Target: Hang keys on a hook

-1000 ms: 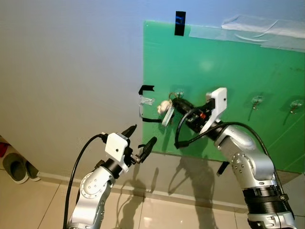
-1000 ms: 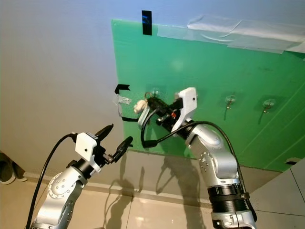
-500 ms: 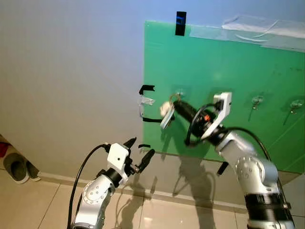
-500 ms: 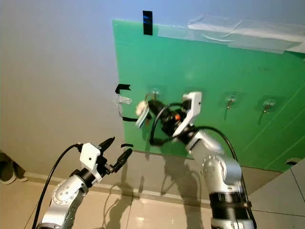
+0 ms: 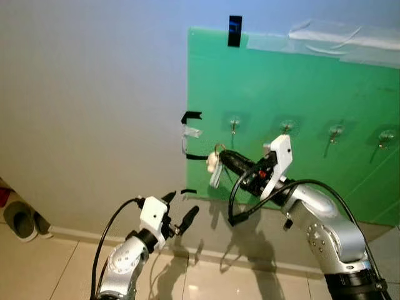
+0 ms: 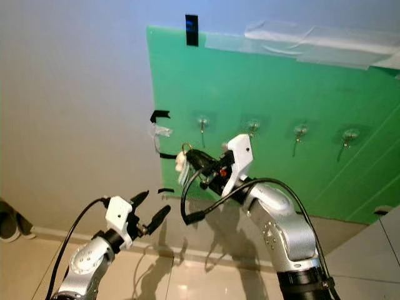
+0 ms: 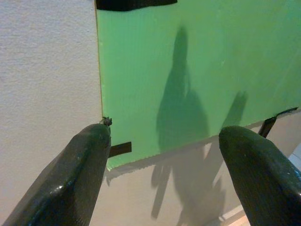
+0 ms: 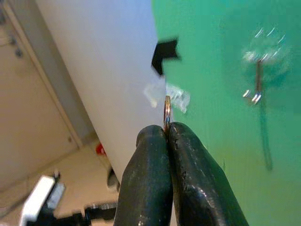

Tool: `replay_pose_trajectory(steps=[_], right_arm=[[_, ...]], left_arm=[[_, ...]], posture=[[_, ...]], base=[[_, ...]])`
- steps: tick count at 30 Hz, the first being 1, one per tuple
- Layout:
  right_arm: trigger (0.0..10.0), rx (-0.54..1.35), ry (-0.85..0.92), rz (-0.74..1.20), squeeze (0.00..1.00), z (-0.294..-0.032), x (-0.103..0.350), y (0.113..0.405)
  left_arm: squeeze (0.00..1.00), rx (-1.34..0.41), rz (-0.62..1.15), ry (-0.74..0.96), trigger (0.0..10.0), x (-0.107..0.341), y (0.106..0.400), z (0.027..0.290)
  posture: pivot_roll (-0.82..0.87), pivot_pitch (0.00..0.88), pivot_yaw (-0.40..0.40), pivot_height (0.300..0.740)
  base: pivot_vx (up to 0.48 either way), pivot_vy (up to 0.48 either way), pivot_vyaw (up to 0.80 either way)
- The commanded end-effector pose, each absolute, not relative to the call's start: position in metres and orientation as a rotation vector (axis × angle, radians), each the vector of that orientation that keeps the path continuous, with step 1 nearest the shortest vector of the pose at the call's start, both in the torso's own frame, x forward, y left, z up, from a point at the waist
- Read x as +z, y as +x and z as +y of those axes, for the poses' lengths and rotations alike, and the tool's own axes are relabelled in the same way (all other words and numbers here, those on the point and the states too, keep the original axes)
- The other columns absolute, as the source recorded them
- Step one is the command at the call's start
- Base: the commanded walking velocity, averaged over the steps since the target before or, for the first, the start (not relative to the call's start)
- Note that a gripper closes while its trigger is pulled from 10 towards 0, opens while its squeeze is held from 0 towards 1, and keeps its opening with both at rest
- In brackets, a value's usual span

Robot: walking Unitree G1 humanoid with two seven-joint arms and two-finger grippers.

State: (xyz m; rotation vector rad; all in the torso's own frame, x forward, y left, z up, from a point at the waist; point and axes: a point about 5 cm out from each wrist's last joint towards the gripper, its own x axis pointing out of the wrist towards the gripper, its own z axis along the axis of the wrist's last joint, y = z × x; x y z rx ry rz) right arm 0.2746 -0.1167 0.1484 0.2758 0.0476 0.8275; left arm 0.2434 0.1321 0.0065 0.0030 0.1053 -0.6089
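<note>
We saw our right arm bent at the elbow and reaching up and toward our left across the green board (image 5: 312, 81), which was taped to the wall (image 5: 94, 94). The right hand (image 5: 220, 154) had its two black fingers pressed together on the ring of the keys (image 5: 214, 165); in the right wrist view the thin metal ring (image 8: 167, 109) stood up between the fingertips. A pale fob and a key hung down from the hand, in front of the board's lower left part, near its left edge. The keys were below and a little to the left of the leftmost hook (image 5: 234, 125), apart from it and not on it. Three more hooks sat in a row to the right along the board: (image 5: 287, 127), (image 5: 335, 132) and (image 5: 387, 135).

Our left arm was lower, forearm raised from the bottom of the view, with a black cable looping to its wrist. The left hand (image 5: 178, 209) pointed up toward the board's lower left corner, its fingers spread and holding nothing. In the left wrist view the two fingers (image 7: 80, 174) framed the board's edge and a strip of black tape (image 7: 120, 149).

A pair of slippers (image 5: 19, 219) lay on the tiled floor (image 5: 37, 269) at the far left by the wall.
</note>
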Motion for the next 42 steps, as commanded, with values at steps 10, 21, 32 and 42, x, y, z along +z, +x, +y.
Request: replay_pose_trajectory(steps=[10,21,32,42], right_arm=[[0.0,0.750,0.457,-0.012,0.00,-0.127,0.165,0.290],[0.0,0.811,0.577,0.079,0.00,-0.123,0.155,0.278],[0.0,0.777,0.638,0.086,0.00,-0.128,0.155,0.280],[0.0,0.729,0.710,0.094,0.00,-0.131,0.154,0.292]], left_arm=[[0.00,-0.596,0.209,0.022,10.0,-0.014,0.235,0.139],[0.00,-0.556,0.370,0.041,10.0,-0.039,0.214,0.142],[0.00,-0.572,0.311,0.048,10.0,-0.032,0.219,0.141],[0.00,-0.582,0.306,0.054,10.0,-0.031,0.221,0.141]], posture=[[-0.03,0.000,0.011,0.740],[-0.03,0.000,0.009,0.740],[-0.03,0.000,0.015,0.740],[-0.03,0.000,0.015,0.740]], base=[[0.000,0.000,0.00],[0.000,0.000,0.00],[0.000,0.000,0.00],[0.000,0.000,0.00]])
